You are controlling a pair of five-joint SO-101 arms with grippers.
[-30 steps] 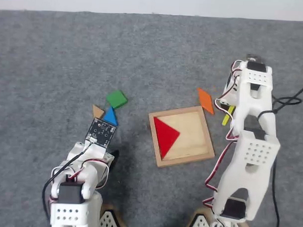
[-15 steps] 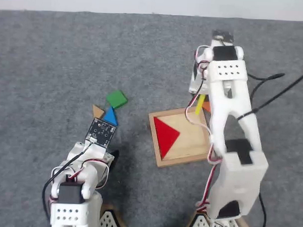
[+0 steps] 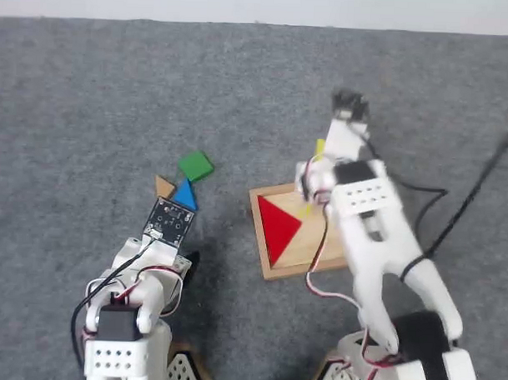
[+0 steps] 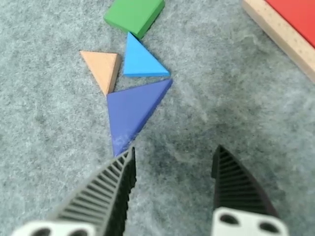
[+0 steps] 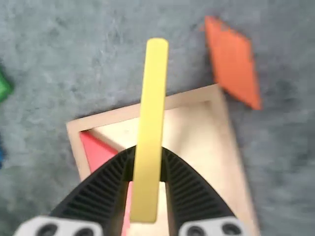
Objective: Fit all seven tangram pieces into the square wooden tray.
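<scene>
High view: I have the right end effector [image 5: 147,153] over the wooden tray [image 3: 289,270] at centre frame, its jaws clamped on a yellow piece [image 5: 151,98] that stands on edge, so I cannot tell its outline. The tray sits directly under that grip. The piece's long axis runs from the jaws across the bare floor of the tray and out past the rim nearest the top of the frame. A red triangle [image 3: 276,224] already fills the tray's left side, leaving the open wood to its right as the only room. As I judge it, the yellow piece must be tipped flat and drawn back inside the rim before I let go, or its far end will ride on the rim.

An orange piece [image 5: 231,61] lies on the grey surface [image 3: 90,93] just beyond the tray's far corner, clear of the drop. The left end effector [image 4: 174,155] hangs partly open and empty at lower left, close to a dark blue triangle [image 4: 133,110]. Past it lie a light blue triangle [image 3: 185,193], a tan triangle [image 3: 163,186] and a green square [image 3: 195,165], clustered left of the tray and well apart from it. The right arm is plainly the nearer one for this placement.
</scene>
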